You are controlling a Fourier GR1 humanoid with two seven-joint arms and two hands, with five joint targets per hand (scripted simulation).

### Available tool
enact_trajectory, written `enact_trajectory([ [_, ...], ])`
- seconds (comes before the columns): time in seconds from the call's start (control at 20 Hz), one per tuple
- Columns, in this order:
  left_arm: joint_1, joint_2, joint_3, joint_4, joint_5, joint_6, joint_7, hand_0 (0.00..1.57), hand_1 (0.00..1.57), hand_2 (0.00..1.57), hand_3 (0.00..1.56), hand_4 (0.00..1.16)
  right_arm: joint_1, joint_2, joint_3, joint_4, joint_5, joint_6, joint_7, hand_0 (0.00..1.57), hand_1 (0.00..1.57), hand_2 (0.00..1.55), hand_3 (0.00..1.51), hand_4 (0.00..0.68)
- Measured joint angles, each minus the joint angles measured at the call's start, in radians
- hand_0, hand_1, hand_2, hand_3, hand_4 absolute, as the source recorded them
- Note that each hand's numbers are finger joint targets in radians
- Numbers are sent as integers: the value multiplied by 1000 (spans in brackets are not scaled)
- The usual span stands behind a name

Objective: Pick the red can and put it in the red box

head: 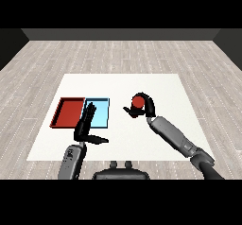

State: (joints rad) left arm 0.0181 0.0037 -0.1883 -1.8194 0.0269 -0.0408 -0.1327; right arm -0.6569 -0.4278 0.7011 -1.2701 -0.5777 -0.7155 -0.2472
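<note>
Carry step, by the look of it: right hand [144, 107] curled round the red can [138, 101], which sits in the grasp to the right of both trays, over the white table [156, 84]; whether it is lifted or touching the surface, cannot tell. Red tray [69, 112] lies at the left, touching the light blue tray [101, 113] on its right side; the can is well apart from it. Next move likely calls for a leftward carry across the blue tray, then release over the red one. Left hand [85, 124] held upright, fingers straight, thumb out, holding nothing, in front of the trays' shared edge. Can is a small cylinder; trays shallow, rectangular, thin-rimmed; table matte; floor pale wood planks.
</note>
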Motion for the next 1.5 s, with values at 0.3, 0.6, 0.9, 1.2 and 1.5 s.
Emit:
enact_trajectory([
  [0.3, -85, -3, -92, 71, -40, 96, 54, 0, 0, 0, 0, 0, 55, -20, -24, -151, 99, -41, 75, 1508, 1508, 1460, 1390, 578],
  [0.6, -202, -3, -164, 146, -41, 178, 121, 0, 0, 0, 0, 0, 88, -30, -58, -257, 192, -38, 152, 1511, 1511, 1465, 1394, 575],
  [0.9, -263, -4, -225, 232, 1, 235, 129, 0, 0, 0, 0, 0, 124, -10, -73, -329, 300, -20, 211, 1499, 1499, 1451, 1384, 542],
  [1.2, -283, -4, -244, 296, 40, 261, 98, 0, 0, 0, 0, 0, 141, 53, -134, -336, 388, 49, 251, 1448, 1448, 1436, 1382, 536],
  [1.5, -283, -1, -226, 333, 74, 241, 80, 0, 0, 0, 0, 0, 147, 130, -179, -353, 485, 110, 293, 1472, 1472, 1443, 1380, 562],
])
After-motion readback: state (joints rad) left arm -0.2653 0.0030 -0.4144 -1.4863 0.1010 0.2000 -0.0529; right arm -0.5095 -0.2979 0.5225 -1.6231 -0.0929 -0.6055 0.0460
